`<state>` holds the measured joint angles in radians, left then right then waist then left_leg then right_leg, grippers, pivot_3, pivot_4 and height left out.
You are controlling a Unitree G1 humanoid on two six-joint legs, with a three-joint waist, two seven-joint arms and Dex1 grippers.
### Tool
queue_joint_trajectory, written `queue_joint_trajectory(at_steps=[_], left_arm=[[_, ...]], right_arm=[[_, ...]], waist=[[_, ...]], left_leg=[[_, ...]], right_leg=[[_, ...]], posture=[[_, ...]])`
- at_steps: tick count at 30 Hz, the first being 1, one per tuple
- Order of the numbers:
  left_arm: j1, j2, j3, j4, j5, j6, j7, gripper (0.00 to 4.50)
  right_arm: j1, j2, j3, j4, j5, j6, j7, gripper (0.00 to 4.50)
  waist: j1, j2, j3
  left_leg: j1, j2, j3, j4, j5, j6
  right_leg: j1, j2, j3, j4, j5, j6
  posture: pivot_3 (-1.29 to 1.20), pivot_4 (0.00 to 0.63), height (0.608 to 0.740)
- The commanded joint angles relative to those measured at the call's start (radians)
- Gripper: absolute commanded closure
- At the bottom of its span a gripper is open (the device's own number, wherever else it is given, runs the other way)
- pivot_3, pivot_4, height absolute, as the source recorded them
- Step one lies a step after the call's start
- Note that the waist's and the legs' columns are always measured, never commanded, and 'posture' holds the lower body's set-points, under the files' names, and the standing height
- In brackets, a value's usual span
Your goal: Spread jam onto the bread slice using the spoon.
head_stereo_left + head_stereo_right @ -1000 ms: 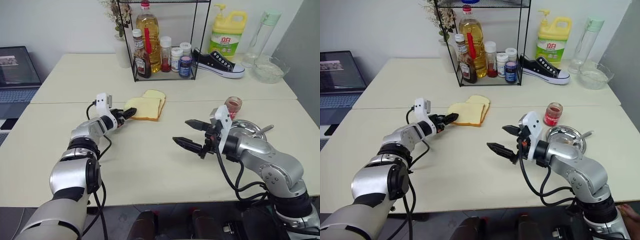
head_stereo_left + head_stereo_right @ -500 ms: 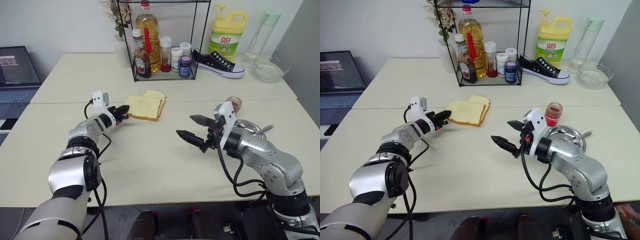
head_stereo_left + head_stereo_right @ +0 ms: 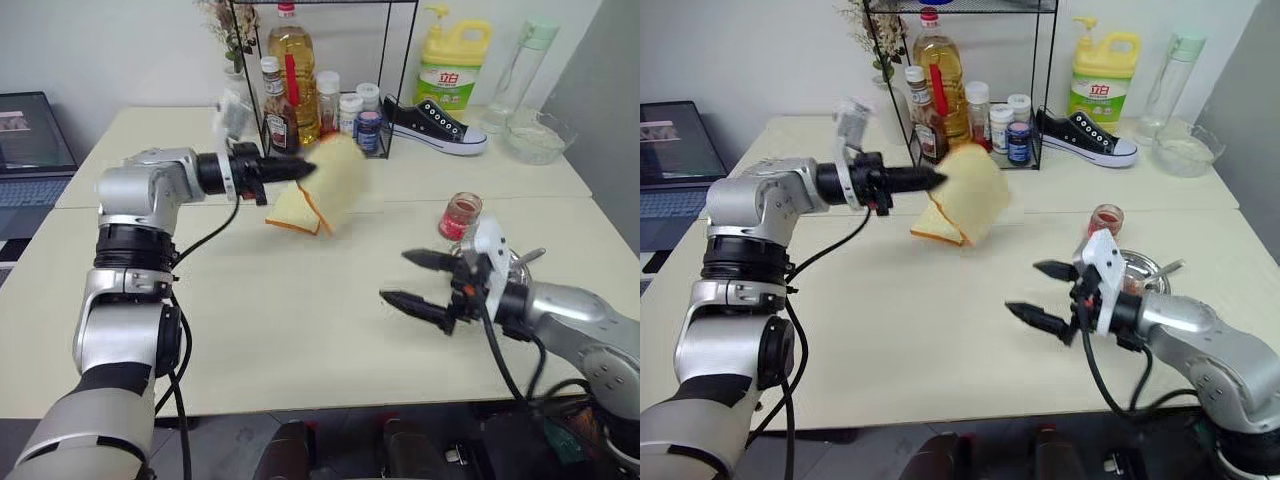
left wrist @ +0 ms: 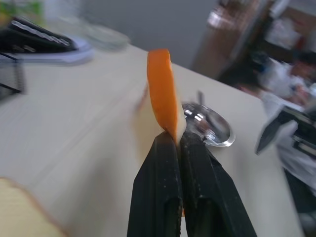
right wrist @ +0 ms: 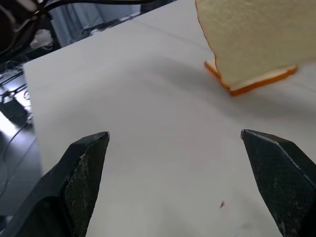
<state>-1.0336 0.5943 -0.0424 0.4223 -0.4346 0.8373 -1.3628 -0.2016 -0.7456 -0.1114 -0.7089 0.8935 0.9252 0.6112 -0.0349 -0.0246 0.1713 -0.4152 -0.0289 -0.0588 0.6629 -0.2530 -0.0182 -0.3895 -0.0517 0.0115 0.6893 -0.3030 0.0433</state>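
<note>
Left end effector (image 3: 932,180) raised above the bench (image 3: 890,330), pointing level toward the robot's right, jaws pinched tight on the crust edge of a bread slice (image 3: 975,190); the slice hangs clear of the bench surface, tilted, broad face toward the camera. In the left wrist view the slice (image 4: 163,94) is seen edge-on, rising from between the two black fingers (image 4: 158,192). Just below and beside the held slice, a second bread slice (image 3: 935,225) lies on the bench. Right end effector (image 3: 1045,295) hovers low over the bench, well apart from the left one, jaws spread wide, nothing between them; its fingertips point toward the robot's left. Just behind the right end effector sits the jam jar (image 3: 1105,220), upright on the bench, and next to it a round steel plate (image 3: 1140,268) with the spoon (image 3: 1168,268) handle sticking out over its far rim. Beyond the left end effector, a wire rack (image 3: 960,90) holds bottles and small jars; a black sneaker (image 3: 1080,135) lies beside the rack.
</note>
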Motion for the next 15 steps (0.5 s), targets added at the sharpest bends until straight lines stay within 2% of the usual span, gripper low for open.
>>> queue_joint_trajectory(at_steps=[1, 4, 9, 11, 15], left_arm=[[0.039, 0.039, -0.079, -0.151, -0.058, 0.091, -0.103, 4.46], [0.100, 0.034, -0.179, -0.131, 0.042, -0.067, -0.117, 4.46], [0.135, -0.022, -0.292, 0.054, 0.194, -0.355, -0.138, 4.46], [0.138, -0.052, -0.336, 0.169, 0.279, -0.527, -0.119, 4.46], [0.084, -0.132, -0.325, 0.381, 0.378, -0.789, 0.007, 4.46]], right_arm=[[0.044, -0.050, -0.073, -0.071, 0.077, 0.018, 0.017, 0.00], [0.082, -0.072, -0.082, -0.088, 0.082, 0.015, 0.003, 0.00], [0.106, -0.066, -0.060, -0.109, 0.097, 0.011, -0.025, 0.00], [0.104, -0.065, -0.052, -0.111, 0.097, 0.012, -0.032, 0.00], [0.096, -0.070, -0.038, -0.113, 0.087, 0.008, -0.036, 0.00]], waist=[[0.000, 0.000, 0.000], [0.003, 0.000, 0.000], [0.008, 0.000, 0.000], [0.010, 0.000, 0.000], [0.011, -0.002, 0.001]], left_leg=[[0.000, 0.001, 0.000, 0.000, 0.000, 0.000], [0.000, 0.001, 0.000, 0.000, 0.000, 0.000], [0.000, 0.000, 0.000, 0.001, 0.000, 0.000], [0.000, -0.001, 0.000, 0.001, 0.000, 0.000], [0.000, -0.001, 0.000, 0.001, 0.000, 0.000]], right_leg=[[0.000, 0.000, 0.000, 0.000, 0.000, 0.000], [0.000, 0.001, 0.000, 0.000, 0.000, 0.000], [0.001, 0.000, 0.000, 0.000, 0.000, 0.000], [0.001, 0.000, -0.001, -0.001, 0.000, 0.000], [0.001, 0.000, -0.001, -0.001, 0.000, 0.000]], posture=[[0.00, 0.150, 0.740], [0.00, 0.150, 0.740], [0.00, 0.150, 0.740], [0.00, 0.150, 0.740], [0.00, 0.150, 0.740]])
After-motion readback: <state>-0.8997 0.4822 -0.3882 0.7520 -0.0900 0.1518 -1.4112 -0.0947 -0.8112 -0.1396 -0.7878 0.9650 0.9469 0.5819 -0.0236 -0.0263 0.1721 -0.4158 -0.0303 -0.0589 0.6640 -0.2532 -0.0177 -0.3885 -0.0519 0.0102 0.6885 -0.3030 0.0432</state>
